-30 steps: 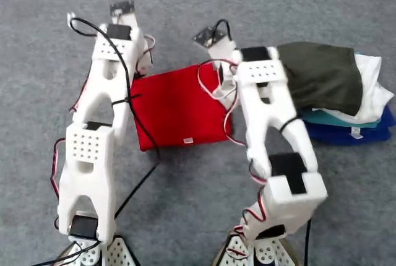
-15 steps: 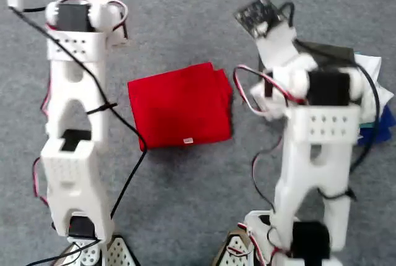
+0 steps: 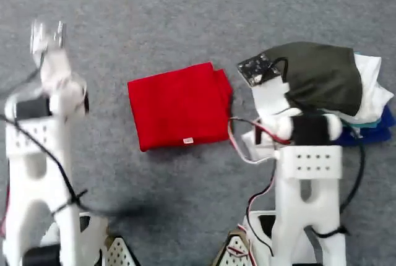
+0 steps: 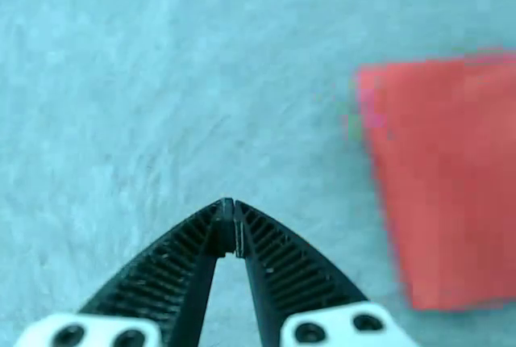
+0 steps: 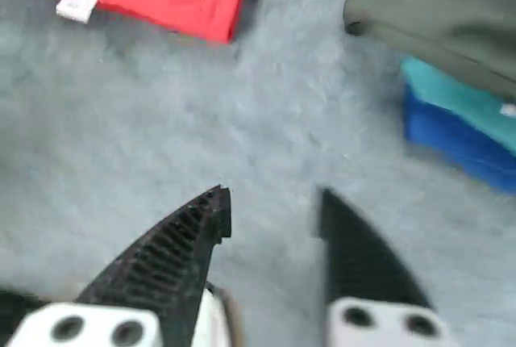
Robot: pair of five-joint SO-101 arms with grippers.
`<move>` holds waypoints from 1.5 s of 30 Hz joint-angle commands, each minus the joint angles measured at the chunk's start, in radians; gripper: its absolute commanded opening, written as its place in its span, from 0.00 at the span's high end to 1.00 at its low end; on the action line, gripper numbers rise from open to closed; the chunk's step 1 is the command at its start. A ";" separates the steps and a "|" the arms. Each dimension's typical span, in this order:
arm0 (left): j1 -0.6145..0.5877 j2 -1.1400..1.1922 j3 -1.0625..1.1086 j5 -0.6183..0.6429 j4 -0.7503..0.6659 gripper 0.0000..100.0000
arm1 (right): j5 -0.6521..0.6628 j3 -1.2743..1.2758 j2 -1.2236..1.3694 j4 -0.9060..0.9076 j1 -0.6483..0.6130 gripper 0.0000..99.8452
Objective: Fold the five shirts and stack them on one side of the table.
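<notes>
Red shirt lies folded, apparently awaiting transfer to the 4-shirt stack. Left pincer together; right pincer apart, both empty.

I have a grey, carpet-like table under both arms. A folded red shirt lies flat on it between my left claw and right claw. Just beside the right claw, on its far side from the red one, a blue shirt lies on the table at the bottom of a pile of shirts.

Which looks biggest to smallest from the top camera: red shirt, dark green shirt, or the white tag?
1. Red shirt
2. Dark green shirt, close, since the right arm covers its edge
3. White tag, by far smallest
</notes>
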 commanded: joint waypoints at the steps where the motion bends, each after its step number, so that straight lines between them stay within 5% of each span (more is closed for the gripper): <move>1: -0.089 -0.136 0.422 -0.060 -0.236 0.98 | -0.273 0.093 -0.018 -0.206 -0.097 0.66; 6: -0.149 -0.160 0.612 -0.071 -0.351 0.98 | -0.555 0.148 0.064 -0.442 -0.239 0.58; 12: -0.141 -0.170 0.651 -0.068 -0.413 0.98 | -0.709 0.140 0.323 -0.617 -0.282 0.51; 18: -0.135 -0.170 0.657 -0.069 -0.419 0.98 | -0.778 0.058 0.659 -0.833 -0.282 0.51; 26: -0.132 -0.168 0.657 -0.071 -0.422 0.98 | -0.783 -0.131 0.941 -0.786 -0.283 0.52; 29: -0.132 -0.166 0.657 -0.071 -0.423 0.98 | -0.783 -0.182 0.946 -0.724 -0.282 0.61; 36: -0.132 -0.165 0.657 -0.072 -0.423 0.98 | -0.775 -0.329 0.946 -0.546 -0.280 0.99; 45: -0.132 -0.165 0.657 -0.072 -0.423 0.98 | -0.723 -0.598 0.946 -0.307 -0.197 1.00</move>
